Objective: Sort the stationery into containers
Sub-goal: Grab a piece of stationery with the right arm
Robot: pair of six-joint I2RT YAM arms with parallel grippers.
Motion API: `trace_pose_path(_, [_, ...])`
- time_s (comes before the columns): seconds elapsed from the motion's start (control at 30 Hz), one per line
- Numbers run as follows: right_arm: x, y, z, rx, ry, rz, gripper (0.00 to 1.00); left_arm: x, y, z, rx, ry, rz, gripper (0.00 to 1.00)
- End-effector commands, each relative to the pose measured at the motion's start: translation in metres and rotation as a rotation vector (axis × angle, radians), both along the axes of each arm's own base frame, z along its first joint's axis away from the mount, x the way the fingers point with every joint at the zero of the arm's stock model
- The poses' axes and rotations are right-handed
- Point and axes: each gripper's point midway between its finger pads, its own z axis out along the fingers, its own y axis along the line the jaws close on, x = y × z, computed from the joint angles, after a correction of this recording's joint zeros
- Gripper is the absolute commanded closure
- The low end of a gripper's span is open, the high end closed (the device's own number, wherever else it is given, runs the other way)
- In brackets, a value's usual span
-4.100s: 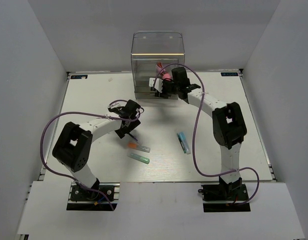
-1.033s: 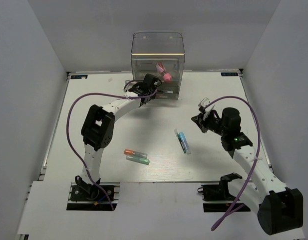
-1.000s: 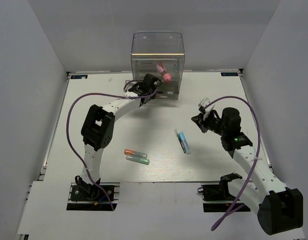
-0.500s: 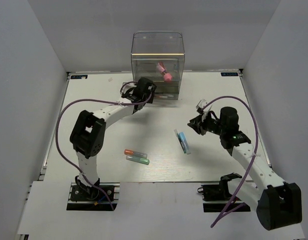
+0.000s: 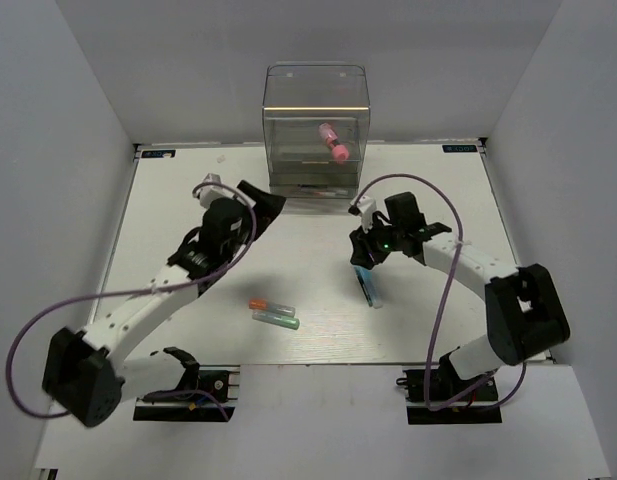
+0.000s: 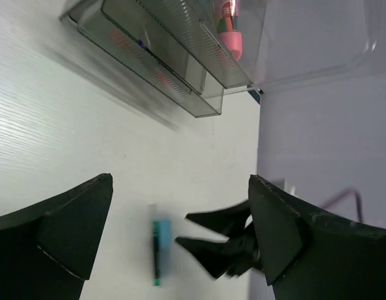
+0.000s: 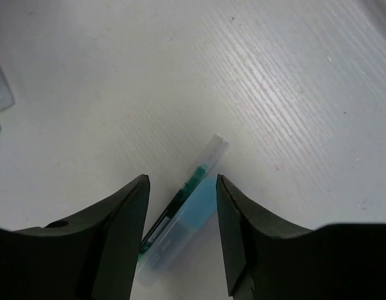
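your left gripper is wide open and holds nothing. the orange-tipped marker and green-tipped marker lie side by side. the pink stubby cylinder sits in the organiser. your right gripper is open, one finger each side of the light-blue marker.

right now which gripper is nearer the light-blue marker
Right. The right gripper hovers over the light-blue marker, straddling it; the left gripper is away near the organiser.

I count one clear organiser at the worktop's far edge, one pink cylinder inside. Toward the near edge lie one orange-tipped marker, one green-tipped marker and one light-blue marker
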Motion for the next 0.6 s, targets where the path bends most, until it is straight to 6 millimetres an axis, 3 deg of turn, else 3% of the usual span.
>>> trace_pose_path(0.0, [0.022, -0.007, -0.007, -0.121, 0.024, -0.111, 0.47, -0.029, 0.028, -0.009, 0.253, -0.102, -0.1, 0.01])
trace_pose_path(0.1, [0.038, 0.0, -0.008, -0.161, 0.043, -0.153, 0.44, -0.06, 0.054, -0.008, 0.338, -0.138, -0.123, 0.01])
trace_pose_path(0.23, [0.04, -0.001, -0.029, -0.237, 0.089, -0.161, 0.44, -0.083, 0.079, -0.025, 0.466, -0.081, -0.134, 0.01])
trace_pose_path(0.27, [0.043, -0.002, -0.032, -0.252, 0.086, -0.166, 0.44, -0.089, 0.084, -0.016, 0.491, -0.107, -0.144, 0.01])
trace_pose_path(0.4, [0.03, 0.003, -0.045, -0.298, 0.125, -0.137, 0.45, -0.107, 0.099, -0.015, 0.578, -0.109, -0.182, 0.01])
trace_pose_path(0.57, [0.016, 0.005, -0.057, -0.341, 0.143, -0.099, 0.45, -0.119, 0.101, -0.015, 0.625, -0.155, -0.251, 0.01])
